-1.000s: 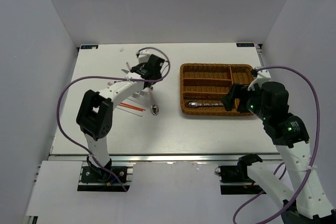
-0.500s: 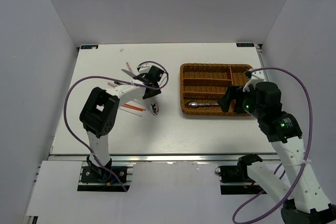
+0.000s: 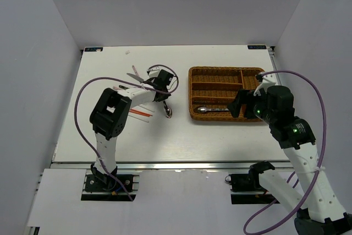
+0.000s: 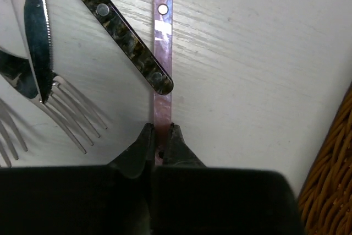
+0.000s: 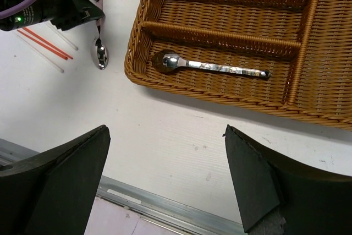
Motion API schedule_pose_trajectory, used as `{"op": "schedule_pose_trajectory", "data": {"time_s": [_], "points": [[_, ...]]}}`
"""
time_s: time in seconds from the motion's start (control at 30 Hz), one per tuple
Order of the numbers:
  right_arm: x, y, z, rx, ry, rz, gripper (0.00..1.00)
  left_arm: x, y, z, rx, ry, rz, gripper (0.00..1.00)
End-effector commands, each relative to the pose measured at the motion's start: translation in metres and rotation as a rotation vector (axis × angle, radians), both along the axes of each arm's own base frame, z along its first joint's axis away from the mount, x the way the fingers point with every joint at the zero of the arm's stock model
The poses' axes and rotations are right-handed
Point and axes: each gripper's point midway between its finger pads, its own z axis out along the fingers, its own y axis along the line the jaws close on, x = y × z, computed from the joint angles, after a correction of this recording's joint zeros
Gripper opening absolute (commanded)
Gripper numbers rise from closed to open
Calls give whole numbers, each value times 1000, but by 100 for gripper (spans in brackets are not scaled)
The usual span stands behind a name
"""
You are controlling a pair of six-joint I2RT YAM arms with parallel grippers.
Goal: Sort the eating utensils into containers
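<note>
In tight pinch of L hand (image 4: 158,146): pink-handled spoon (image 4: 163,42), handle out ahead.

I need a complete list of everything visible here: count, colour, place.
table: one, white
wicker tray: one, brown, table's right half
mottled-handle spoon: one, metal, tray's nearest long section
pink-handled spoon: one, left of tray
dark-handled utensil: one, handle across the pink handle
forks: at least two, metal, left cluster
knife: one, serrated, over a fork
red chopsticks: two, beside the pink-handled spoon
white chopsticks: apparently two, by the red ones
left claw: black, shut on the pink handle
right claw: black, open, before the tray
</note>
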Motion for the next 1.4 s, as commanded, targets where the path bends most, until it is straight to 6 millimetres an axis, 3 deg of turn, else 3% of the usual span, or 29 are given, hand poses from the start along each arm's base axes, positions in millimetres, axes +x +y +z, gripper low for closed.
{"op": "schedule_pose_trajectory", "data": {"time_s": [0.0,0.23,0.27,0.4,0.47,0.6,0.67,0.7,0.73,0.8,0.83,0.9,0.93,1.0,1.07,1.13,1.17,1.23,1.33,1.37], "points": [[6,3,11,14,-46,10,89,-18,-14,-22,-11,85,-80,0],[6,1,17,9,-58,1,89,-10,-64,41,-184,-33,-184,0],[5,1,17,9,-59,1,89,-4,-73,66,-245,-98,-189,0],[3,0,22,10,-67,-2,89,-5,-96,114,-349,-208,-311,0],[2,-2,25,8,-71,-9,89,-7,-104,134,-303,-256,-390,0],[0,-3,30,9,-79,-8,89,-5,-94,173,-121,-382,-446,0],[-1,-2,31,10,-84,-1,89,-16,-121,185,-67,-444,-679,0],[-2,-2,31,9,-81,1,89,-26,-138,187,-61,-458,-814,0],[-2,-2,33,7,-86,1,89,-52,-168,181,-84,-445,-990,0],[-3,-4,36,2,-91,-3,89,-67,-190,188,13,-498,-1209,0],[-3,-5,38,0,-95,-8,89,-76,-204,182,29,-500,-1279,0],[-5,-8,46,-2,-113,-17,89,-85,-222,191,57,-569,-1445,0],[-7,-9,46,-5,-111,-19,89,-89,-230,179,58,-559,-1507,0],[-10,-9,51,2,-123,-15,89,-94,-243,182,67,-604,-1626,4],[-12,-11,50,-5,-120,-16,89,-106,-253,158,57,-574,-1787,8],[-14,-14,50,-19,-122,-21,89,-102,-267,160,72,-598,-1810,11],[-15,-16,48,-26,-118,-27,89,-101,-269,137,97,-549,-1840,11],[-17,-16,50,-24,-125,-27,89,-95,-279,135,132,-559,-1852,11],[-19,-15,51,-16,-129,-18,89,-87,-282,112,178,-520,-1874,11],[-20,-15,51,-16,-127,-17,89,-86,-282,109,183,-514,-1874,20]]}}
